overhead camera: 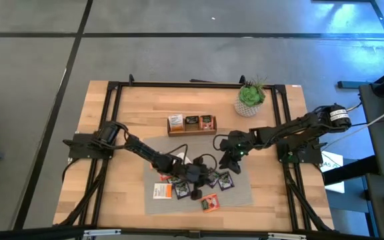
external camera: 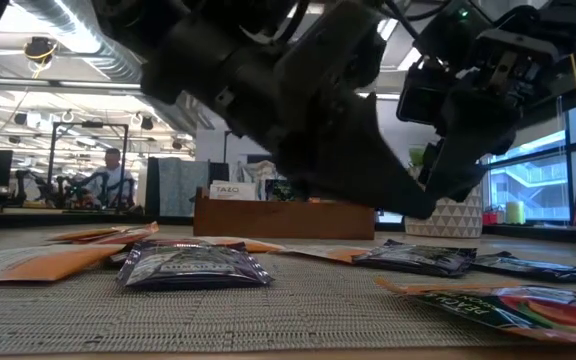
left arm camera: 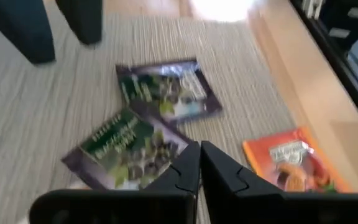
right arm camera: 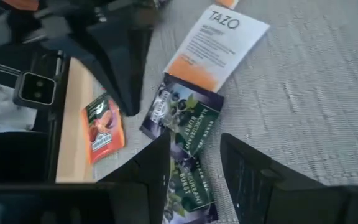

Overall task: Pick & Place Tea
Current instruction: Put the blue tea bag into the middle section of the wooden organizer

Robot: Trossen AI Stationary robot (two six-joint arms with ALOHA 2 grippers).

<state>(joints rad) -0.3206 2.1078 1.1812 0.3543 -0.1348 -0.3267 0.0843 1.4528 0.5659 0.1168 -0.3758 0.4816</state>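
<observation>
- I had both arms reaching in over the grey woven mat [overhead camera: 245, 193] in the middle of the wooden table [overhead camera: 125, 193].
- The left gripper [left arm camera: 200, 163] hung low over the mat, right above the pile of tea bags. Its 2 fingers were pressed together with nothing between them.
- Through the left wrist camera I saw 2 dark purple tea bags [left arm camera: 166, 90] lying flat just ahead of those fingertips, corners overlapping, and an orange tea bag [left arm camera: 288, 163] off to one side near the mat's edge.
- The right gripper [right arm camera: 194, 165] hovered over the mat a bit nearer the tray, fingers spread apart and empty as far as I could see. A dark purple bag lay under the gap between them.
- The right wrist camera also showed a white and orange Tazo bag [right arm camera: 219, 43] touching that purple one, plus a small orange bag [right arm camera: 104, 130] lying where the mat met the bare wood.
- From above, the tea bags [overhead camera: 192, 190] were scattered on the near half of the mat, mostly bunched under the left arm.
- The wooden tray [overhead camera: 192, 124] sat beyond the mat with a bag in each of its 3 slots.
- A potted plant [overhead camera: 251, 98] stood at the far right corner, well apart from everything.
- From table height I could see a person [external camera: 108, 175] way back in the room.
</observation>
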